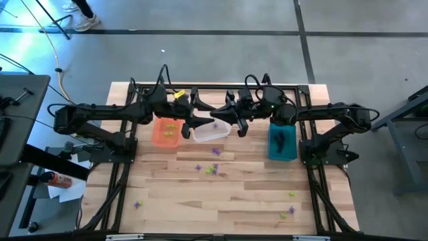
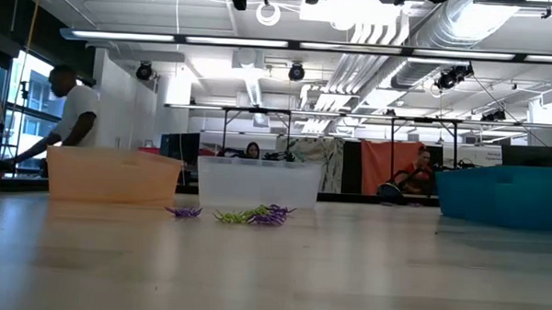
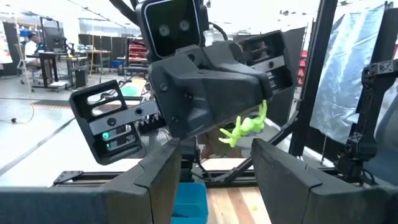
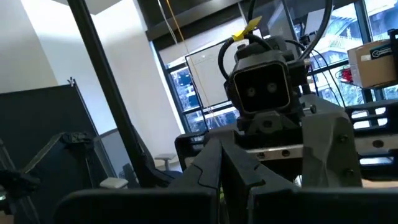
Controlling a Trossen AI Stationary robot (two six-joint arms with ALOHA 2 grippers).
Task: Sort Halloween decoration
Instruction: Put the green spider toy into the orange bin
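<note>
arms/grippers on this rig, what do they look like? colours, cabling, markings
Both arms are matte black, angular and boxy. The left gripper and right gripper each have two dark, flat fingers. Loose black cables loop above the wrists, with a yellow tag on the left one.

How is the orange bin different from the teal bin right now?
The orange rectangular bin sits toward the table's left side and holds yellow-green trinkets; the teal rectangular bin sits toward the right and holds black ones. Seen from above, the teal bin looks narrower. Both stand in the row with the clear bin.

Two matte black jointed arms with looping black cables; left arm (image 1: 100,117) bears a yellow tag (image 1: 179,95).
</note>
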